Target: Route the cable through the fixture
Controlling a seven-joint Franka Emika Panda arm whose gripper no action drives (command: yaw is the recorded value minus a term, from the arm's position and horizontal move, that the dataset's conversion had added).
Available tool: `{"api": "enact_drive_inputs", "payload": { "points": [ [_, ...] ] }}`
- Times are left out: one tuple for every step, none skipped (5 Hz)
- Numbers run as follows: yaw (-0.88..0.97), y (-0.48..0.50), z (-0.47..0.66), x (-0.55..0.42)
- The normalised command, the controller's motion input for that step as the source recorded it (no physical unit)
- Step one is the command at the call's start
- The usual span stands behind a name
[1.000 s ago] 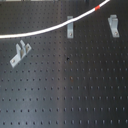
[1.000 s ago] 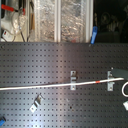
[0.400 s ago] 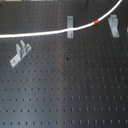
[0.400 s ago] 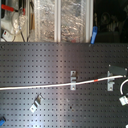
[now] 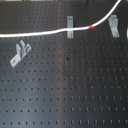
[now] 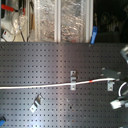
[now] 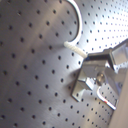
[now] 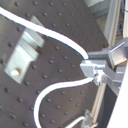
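One red band marks the white cable (image 5: 45,34) beside the fixture (image 5: 70,26).

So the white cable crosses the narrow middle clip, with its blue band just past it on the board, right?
Not quite: the band on the cable is red, not blue, as the first exterior view shows. The rest holds: the cable crosses the narrow clip on the black board, the band just beyond it.

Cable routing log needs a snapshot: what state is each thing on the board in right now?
Cable: lying curved across the board, crossing the middle clip.
Red band: just past that clip.
Middle clip: upright, cable at it.
Two-pronged bracket: empty.
Fork-topped bracket: empty.
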Motion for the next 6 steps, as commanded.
{"api": "enact_drive_inputs", "payload": {
  "points": [
    [0.0,0.028,0.04,-0.125],
    [0.06,-0.188,0.37,-0.804],
    [0.02,0.003,0.0,-0.011],
    [0.0,0.003,0.0,-0.014],
    [0.13,0.189,0.1,-0.363],
    [0.0,0.033,0.0,0.009]
  ]
}}
